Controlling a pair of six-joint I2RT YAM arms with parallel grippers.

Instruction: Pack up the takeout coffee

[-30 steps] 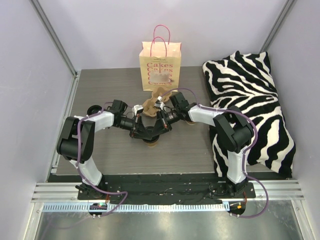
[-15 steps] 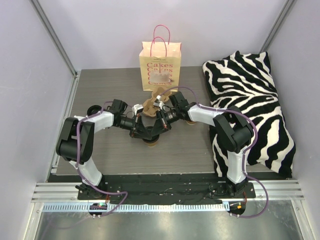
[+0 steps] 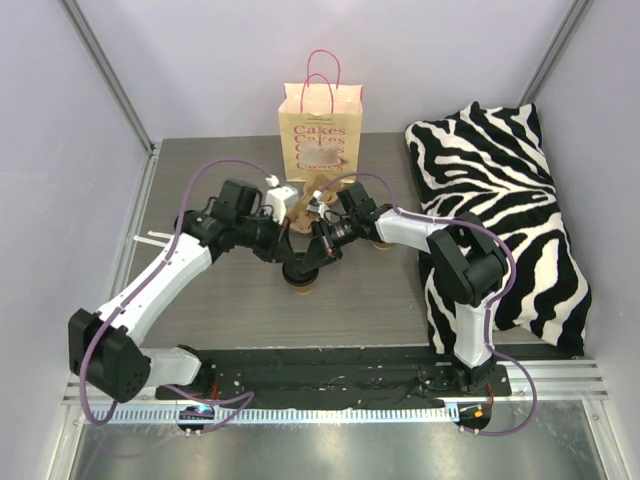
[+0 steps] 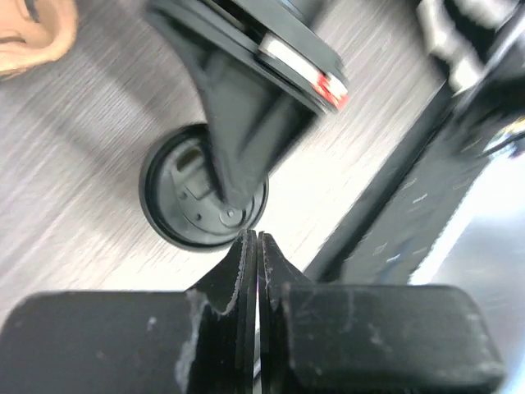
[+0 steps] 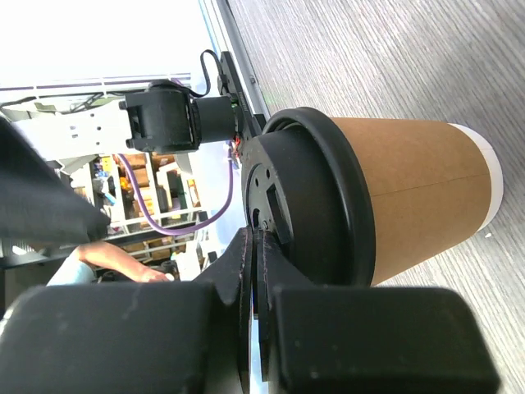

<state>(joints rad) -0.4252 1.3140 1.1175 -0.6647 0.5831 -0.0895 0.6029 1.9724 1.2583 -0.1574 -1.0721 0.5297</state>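
Brown kraft-paper takeout coffee cup (image 3: 302, 277) with its black plastic lid (image 5: 312, 205) stands upright on the grey wood-grain table (image 3: 200, 300), just ahead of the 2 arm bases and right between the 2 wrists.

And there's the change: the left arm has unfolded. A second ago its elbow sat tucked up on the near left; now that link lies low and stretched out, and the wrist has lifted. The left gripper (image 4: 256, 238) looks down on the lid at a slant, jaws pinched tight together with nothing between them, tips just off the lid's rim.

The right arm has not budged. The right gripper (image 5: 256, 234) is clenched too, its closed tips resting against the top of the lid. That's a press, not a grasp; it holds nothing.

The cup itself hasn't moved in that second. So I'd call the lid work still under way, while the packing proper hasn't begun.

Just beyond the cup lies the tan moulded-pulp cup carrier (image 3: 300, 210), partly hidden by the wrists. Behind that, at the back, the cream paper "Cakes" bag with pink handles (image 3: 320, 125) stands upright. Off to the right, a zebra-striped pillow (image 3: 500, 180).

Next, I'd judge, 1 gripper has to open and take the lid off.
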